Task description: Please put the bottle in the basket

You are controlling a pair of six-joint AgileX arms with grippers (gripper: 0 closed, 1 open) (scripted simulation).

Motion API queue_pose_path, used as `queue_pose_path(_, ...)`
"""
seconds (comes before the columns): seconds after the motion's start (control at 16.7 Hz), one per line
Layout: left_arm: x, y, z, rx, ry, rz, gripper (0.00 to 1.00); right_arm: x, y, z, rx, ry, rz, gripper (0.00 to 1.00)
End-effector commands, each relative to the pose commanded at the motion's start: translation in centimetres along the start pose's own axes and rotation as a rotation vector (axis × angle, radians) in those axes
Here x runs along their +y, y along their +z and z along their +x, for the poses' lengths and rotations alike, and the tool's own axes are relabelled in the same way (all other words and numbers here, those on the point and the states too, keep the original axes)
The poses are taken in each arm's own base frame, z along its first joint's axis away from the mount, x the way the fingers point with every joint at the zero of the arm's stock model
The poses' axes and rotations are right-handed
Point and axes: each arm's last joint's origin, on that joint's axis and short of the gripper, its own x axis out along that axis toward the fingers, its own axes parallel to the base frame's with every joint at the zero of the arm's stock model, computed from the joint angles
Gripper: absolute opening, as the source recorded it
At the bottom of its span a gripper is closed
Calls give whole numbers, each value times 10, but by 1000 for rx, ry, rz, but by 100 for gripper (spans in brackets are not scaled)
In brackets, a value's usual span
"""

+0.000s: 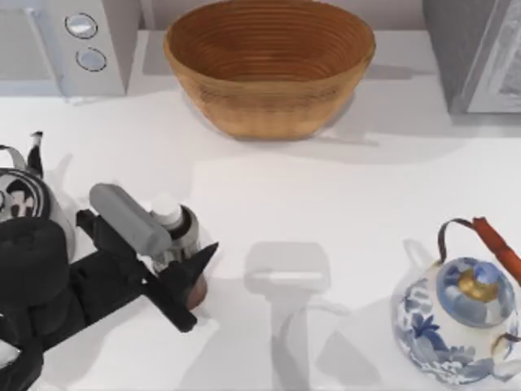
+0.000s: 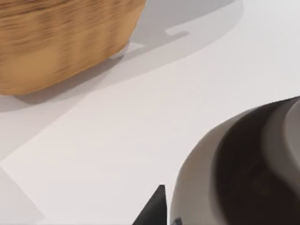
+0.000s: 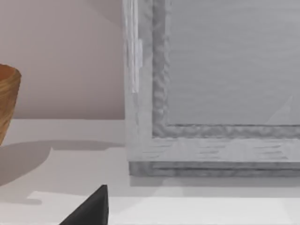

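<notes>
The bottle [image 1: 172,218], small with a white cap, grey label band and reddish-brown base, is at the table's left front. My left gripper [image 1: 199,285] is shut on its lower body, one dark finger on each side. In the left wrist view the bottle [image 2: 243,173] looms very close beside one fingertip [image 2: 154,212]. Whether it rests on the table I cannot tell. The basket [image 1: 269,98], a wide tan woven bowl, stands at the back middle, well beyond the bottle, with its ribbed wall [image 2: 61,42] ahead of the left wrist. A dark part of my right gripper [image 3: 93,212] faces a grey appliance.
A silver-and-black kettle [image 1: 20,195] stands at the far left, right behind my left arm. A blue-and-white floral teapot [image 1: 460,314] sits at the front right. Grey appliances [image 1: 81,41] [image 1: 480,53] flank the basket at the back corners. White tabletop [image 1: 326,204] lies between bottle and basket.
</notes>
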Motion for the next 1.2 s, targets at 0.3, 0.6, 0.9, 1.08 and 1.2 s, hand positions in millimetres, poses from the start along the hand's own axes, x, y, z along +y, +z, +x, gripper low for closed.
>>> queue_pose_path(0.3,20,40,-10,-82,-30,95,0,0,0,0,0,0,0,100)
queue_pose_path(0.6,40,83,-58,-104,-65,178,0,0,0,0,0,0,0,100)
queue_pose_path(0.9,29,86,-124,-42,-41,124,0,0,0,0,0,0,0,100)
queue_pose_path(1.08,14,73,-150,-15,-12,71,0,0,0,0,0,0,0,100)
queue_pose_path(1.2,5,64,-159,-6,-1,39,0,0,0,0,0,0,0,100)
